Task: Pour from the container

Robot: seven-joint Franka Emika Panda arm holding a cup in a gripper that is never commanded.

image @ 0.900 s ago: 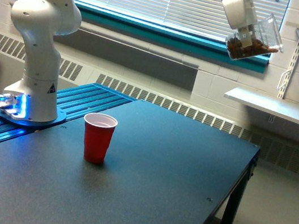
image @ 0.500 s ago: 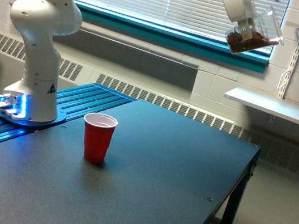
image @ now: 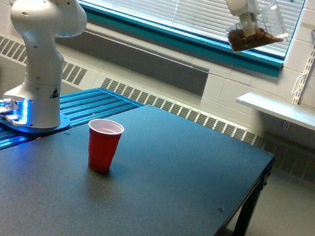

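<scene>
Container [image: 261, 31]: clear, boxy, tilted, brown contents in its lower part; high at the top of the exterior view, well above the surface [image: 147, 213].
Pincer [image: 246, 24]: closed on the container (fingertips partly hidden).
Red cup [image: 103, 145]: upright on the surface, apparently empty, near the arm's base [image: 31, 115].

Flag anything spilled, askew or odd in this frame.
Nothing is spilled. The clear container is tilted in the gripper, high up and well toward the exterior view's right of the red cup, its brown contents inside. The cup stands upright on the table.
</scene>
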